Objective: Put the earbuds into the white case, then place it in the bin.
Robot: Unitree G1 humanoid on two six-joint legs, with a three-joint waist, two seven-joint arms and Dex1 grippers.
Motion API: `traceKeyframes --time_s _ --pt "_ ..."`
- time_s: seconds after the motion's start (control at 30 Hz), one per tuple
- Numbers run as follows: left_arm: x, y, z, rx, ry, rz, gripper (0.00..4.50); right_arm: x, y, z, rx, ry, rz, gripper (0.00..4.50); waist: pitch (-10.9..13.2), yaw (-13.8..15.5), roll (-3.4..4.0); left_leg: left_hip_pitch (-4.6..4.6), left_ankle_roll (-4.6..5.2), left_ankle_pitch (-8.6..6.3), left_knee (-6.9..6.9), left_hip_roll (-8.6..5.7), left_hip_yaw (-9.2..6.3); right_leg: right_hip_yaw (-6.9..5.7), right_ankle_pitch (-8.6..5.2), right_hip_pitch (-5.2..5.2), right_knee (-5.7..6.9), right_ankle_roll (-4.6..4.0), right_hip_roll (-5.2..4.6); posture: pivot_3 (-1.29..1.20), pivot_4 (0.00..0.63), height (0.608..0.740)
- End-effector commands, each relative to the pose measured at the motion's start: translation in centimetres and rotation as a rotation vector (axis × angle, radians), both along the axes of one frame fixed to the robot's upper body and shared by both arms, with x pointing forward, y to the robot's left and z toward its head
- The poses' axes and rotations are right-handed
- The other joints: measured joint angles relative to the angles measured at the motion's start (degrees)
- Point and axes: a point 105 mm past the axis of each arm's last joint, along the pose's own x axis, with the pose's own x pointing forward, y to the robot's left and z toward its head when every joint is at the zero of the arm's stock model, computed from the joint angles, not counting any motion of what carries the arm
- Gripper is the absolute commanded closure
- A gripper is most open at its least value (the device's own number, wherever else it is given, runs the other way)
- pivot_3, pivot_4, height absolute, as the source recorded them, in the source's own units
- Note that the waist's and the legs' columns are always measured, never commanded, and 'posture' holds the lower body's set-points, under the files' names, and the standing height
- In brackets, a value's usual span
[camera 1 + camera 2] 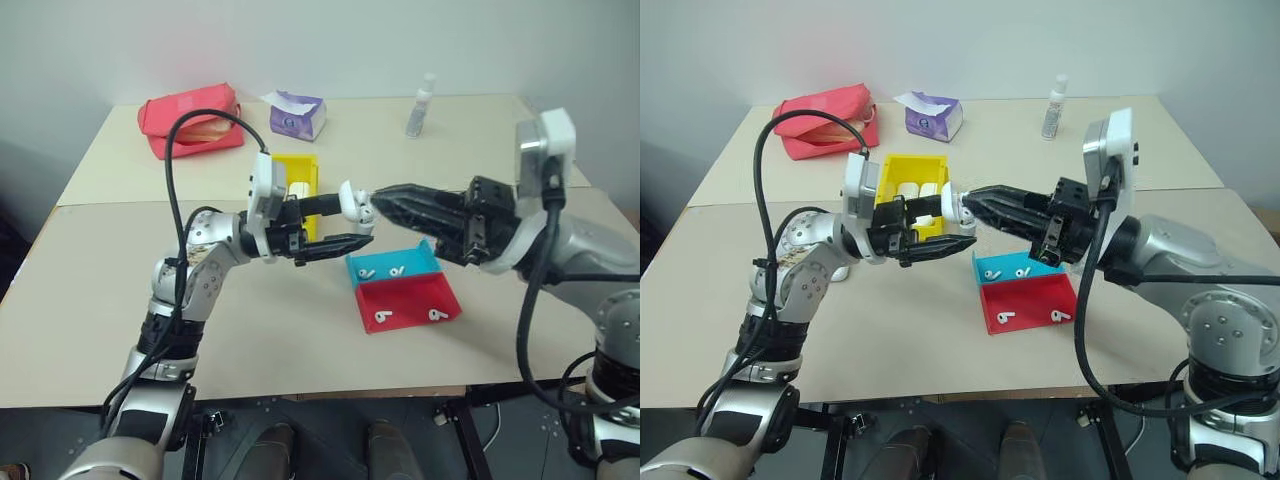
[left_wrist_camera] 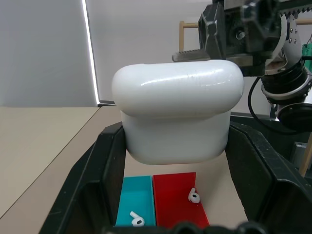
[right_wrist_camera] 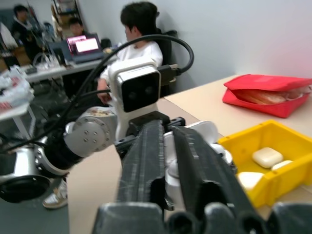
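The white case (image 1: 355, 205) sits above the table at the centre of the left eye view, pinched between the fingers of the left gripper (image 1: 340, 222); in the left wrist view its lid looks up, or very nearly so. The right gripper (image 1: 385, 200) meets it from the right with its fingers pressed together, tips at the top of the case, and I cannot tell whether they grip anything. My reading is that the loading step is at or near its end and the drop into the bin (image 1: 297, 178) is not yet done. Earbuds (image 1: 384, 270) remain in the teal tray (image 1: 392, 264) and the red tray (image 1: 410, 302), lower right of centre, likely for further cases. The bin lies just above and left of the held case, already containing several white cases. The path there is short and open; its upright walls call for a lift over the rim. The red pouch (image 1: 190, 118), tissue box (image 1: 295, 115) and small bottle (image 1: 421, 105) sit well apart along the upper table, and the table's front edge is far off.
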Motion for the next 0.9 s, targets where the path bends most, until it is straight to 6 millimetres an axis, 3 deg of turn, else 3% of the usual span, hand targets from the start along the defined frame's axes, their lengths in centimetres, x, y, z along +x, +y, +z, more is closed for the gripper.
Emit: traceKeyframes --time_s 0.03,0.23,0.53,0.83,0.9 --pt "0.0 -0.7 0.3 0.004 -0.031 -0.001 1.73 0.4 0.3 0.7 -0.126 -0.032 -0.002 4.45 0.0 0.0 0.00 0.01 0.00 0.00 0.00 0.01 -0.01 -0.01 0.00 0.01 0.00 0.00 0.01 0.00 0.150 0.740" --pt "0.3 -1.6 0.2 0.015 -0.047 -0.015 1.73 1.7 2.3 2.3 -0.329 -0.030 0.029 4.45 0.0 -0.2 0.00 -0.03 0.02 -0.01 -0.03 0.04 0.01 -0.01 0.00 -0.04 -0.02 0.00 0.04 0.00 0.150 0.740" --pt "0.2 -1.6 0.4 0.003 -0.056 -0.013 1.73 1.9 4.4 1.2 -0.552 -0.012 0.095 4.45 0.0 0.1 0.00 -0.21 0.05 -0.03 0.04 -0.01 -0.04 -0.04 0.00 -0.16 -0.02 0.00 -0.03 0.00 0.150 0.740" --pt "0.3 -0.2 1.5 -0.069 -0.091 0.056 1.73 3.0 1.0 0.7 -0.584 0.013 -0.041 4.45 0.0 0.6 0.00 -0.23 0.06 -0.04 0.10 -0.03 -0.07 -0.07 0.00 -0.16 -0.01 0.00 -0.04 0.00 0.150 0.740" --pt "0.5 0.2 1.7 -0.090 -0.093 0.099 1.73 3.1 0.3 1.6 -0.512 -0.018 -0.076 4.45 0.0 0.7 -0.01 -0.24 0.06 -0.04 0.09 -0.03 -0.02 -0.04 0.00 -0.18 -0.01 0.00 -0.05 0.00 0.150 0.740"
